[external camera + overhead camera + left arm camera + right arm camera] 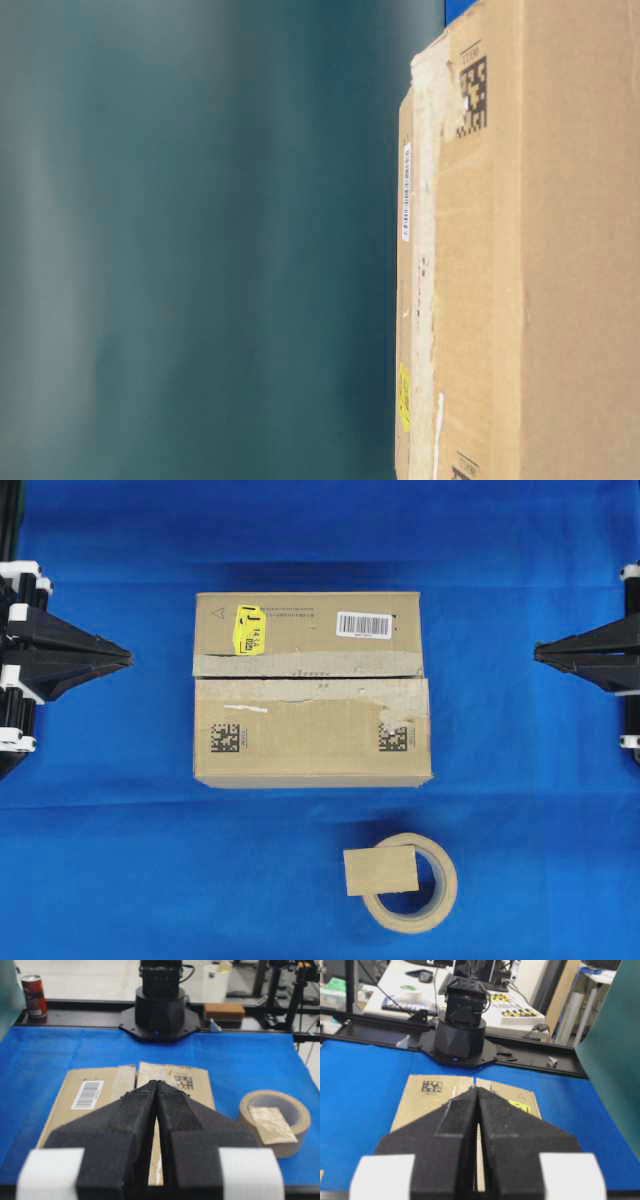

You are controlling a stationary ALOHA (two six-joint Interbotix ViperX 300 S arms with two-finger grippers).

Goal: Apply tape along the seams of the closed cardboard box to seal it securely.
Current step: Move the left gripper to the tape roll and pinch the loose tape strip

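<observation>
Left gripper (128,659) closed, empty, parked well left of the box (311,688). Box central, flaps shut; seam (300,677) runs left to right, edged with torn old tape. Tape (380,870) lies across the roll (412,882), near the box's front side. Right gripper (538,653) closed, empty. Advice: open jaws, lift the tape by one edge, centre it over the seam.

Lighting is bright and even; the cardboard box (312,688) casts soft shadows. The table-level view is blurred at left.
</observation>
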